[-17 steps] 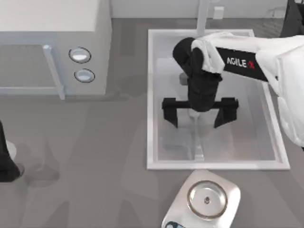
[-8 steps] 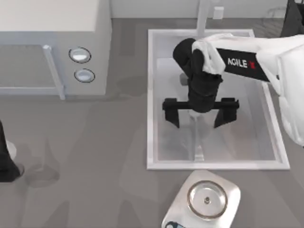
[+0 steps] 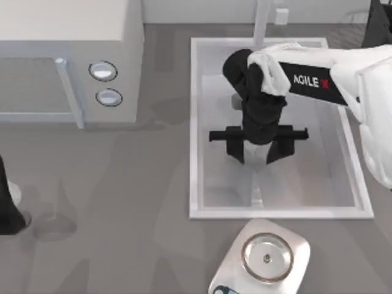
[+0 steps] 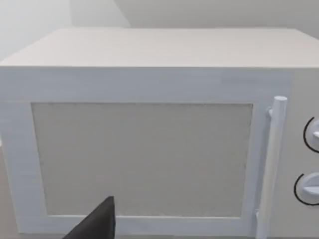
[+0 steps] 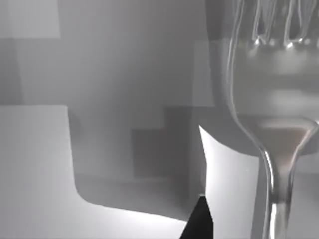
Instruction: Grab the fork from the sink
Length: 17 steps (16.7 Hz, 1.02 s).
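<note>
We see grey table (image 3: pixel 122 202): microwave (image 3: pixel 61 55) at back left, sink (image 3: pixel 196 122) set right of centre, scale (image 3: pixel 263 260) at front edge just beside sink.

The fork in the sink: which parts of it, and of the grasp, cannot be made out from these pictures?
- Top view: the right gripper and its arm cover the fork's tines and neck; a pale stretch of handle shows on the sink floor.
- Right wrist view: the fork is cut off by the frame's edges.
- Whether the fingers touch the fork cannot be told.
- Left wrist view: faces the microwave.
</note>
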### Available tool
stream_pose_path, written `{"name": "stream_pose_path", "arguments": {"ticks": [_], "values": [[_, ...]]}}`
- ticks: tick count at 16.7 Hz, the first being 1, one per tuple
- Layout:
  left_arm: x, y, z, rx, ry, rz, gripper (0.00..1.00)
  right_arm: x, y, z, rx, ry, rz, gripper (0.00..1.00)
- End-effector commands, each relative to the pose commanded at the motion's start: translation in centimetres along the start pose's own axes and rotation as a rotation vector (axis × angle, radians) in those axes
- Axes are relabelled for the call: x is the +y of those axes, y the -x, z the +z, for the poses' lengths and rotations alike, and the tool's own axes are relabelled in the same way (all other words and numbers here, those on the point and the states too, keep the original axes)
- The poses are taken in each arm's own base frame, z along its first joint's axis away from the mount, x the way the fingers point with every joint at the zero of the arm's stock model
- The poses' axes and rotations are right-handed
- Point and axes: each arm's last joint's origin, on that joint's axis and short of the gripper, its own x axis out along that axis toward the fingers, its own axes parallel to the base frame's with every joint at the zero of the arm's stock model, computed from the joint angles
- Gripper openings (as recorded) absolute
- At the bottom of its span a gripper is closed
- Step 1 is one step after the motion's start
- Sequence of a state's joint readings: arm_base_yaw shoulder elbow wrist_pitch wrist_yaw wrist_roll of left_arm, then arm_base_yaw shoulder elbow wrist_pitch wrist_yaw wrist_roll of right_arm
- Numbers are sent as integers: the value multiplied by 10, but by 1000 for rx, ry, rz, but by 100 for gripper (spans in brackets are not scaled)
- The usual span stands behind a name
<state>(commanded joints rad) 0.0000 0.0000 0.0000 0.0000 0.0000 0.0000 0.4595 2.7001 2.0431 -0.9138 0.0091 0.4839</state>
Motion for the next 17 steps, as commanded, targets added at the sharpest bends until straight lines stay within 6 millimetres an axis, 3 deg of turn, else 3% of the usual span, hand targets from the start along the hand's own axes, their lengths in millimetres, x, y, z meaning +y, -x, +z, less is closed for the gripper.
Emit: {"name": "stream_pose_path", "arguments": {"ticks": [2,3,10,11,14,17], "values": [[0,0,0,0,0,0,100,0,0,0,0,0,0,2],[0,0,0,0,0,0,100,0,0,0,0,0,0,0],[0,0,0,0,0,0,100,0,0,0,0,0,0,0],[0,0,0,0,0,0,100,-1,23,4,-42,8,0,0],[0,0,0,0,0,0,100,1,35,7,-46,8,2,0],[0,0,0,0,0,0,100,4,71,12,-44,8,1,0]]}}
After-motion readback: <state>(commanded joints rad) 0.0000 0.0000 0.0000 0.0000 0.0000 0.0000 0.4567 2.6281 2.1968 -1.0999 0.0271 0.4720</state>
